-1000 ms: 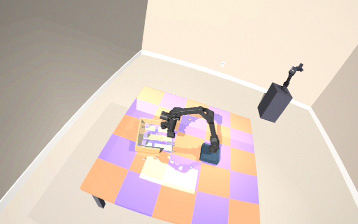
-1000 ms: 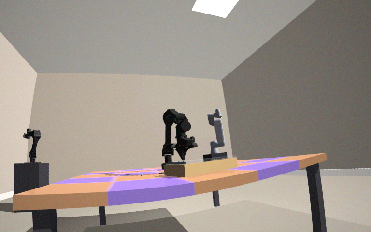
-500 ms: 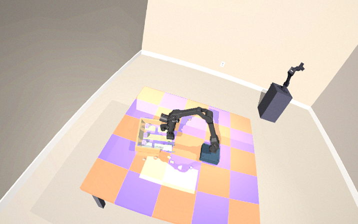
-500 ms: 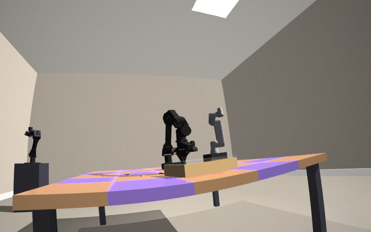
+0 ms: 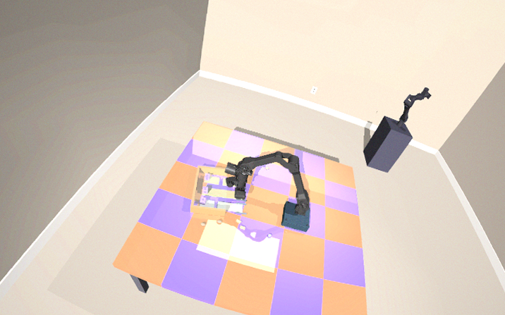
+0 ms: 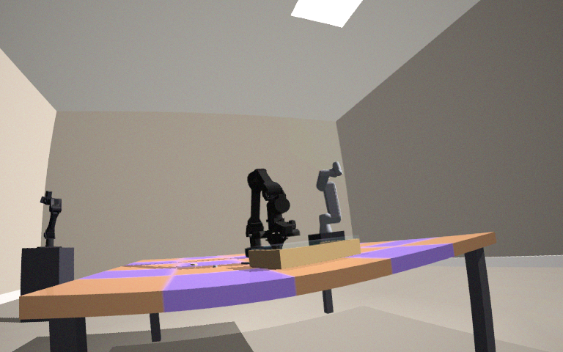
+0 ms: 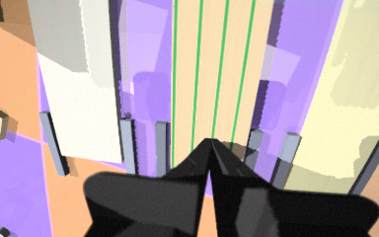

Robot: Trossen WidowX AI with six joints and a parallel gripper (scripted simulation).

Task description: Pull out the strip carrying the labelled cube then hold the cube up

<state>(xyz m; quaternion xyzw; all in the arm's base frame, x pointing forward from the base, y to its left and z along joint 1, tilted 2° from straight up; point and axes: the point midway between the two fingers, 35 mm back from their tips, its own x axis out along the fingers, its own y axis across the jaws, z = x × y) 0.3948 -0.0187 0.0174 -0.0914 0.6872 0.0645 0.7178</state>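
The black parallel-jaw gripper (image 7: 212,143) points down at the near end of the tan strip with four thin green lines along its length (image 7: 217,69). Its two fingers are clenched tight, tips meeting in a single point, with nothing visibly between them. Whether the tips touch the strip cannot be told from the wrist view.

That green-lined strip runs straight away from the gripper in one unbroken length, as far as the wrist view reaches. It lies between short grey upright posts (image 7: 161,145), which flank each lane at the near end. To its left lies a white strip (image 7: 81,99) whose far part looks greyer, with a step in shade across it. To its right lies a pale yellow strip (image 7: 331,94) with ragged darker patches.

From the top view, the three strips sit inside a shallow tan-walled tray (image 5: 199,185) on the orange and purple checkered table (image 5: 295,293). Small pale cubes (image 5: 204,190) stand along the tray's far side, at the ends of the strips. They are too small to tell which is labelled. The dark jointed arm (image 5: 277,158) reaches from its blue-grey base (image 5: 294,219) over to the tray's open side. A few small loose bits (image 5: 242,227) lie on the table just outside the tray.
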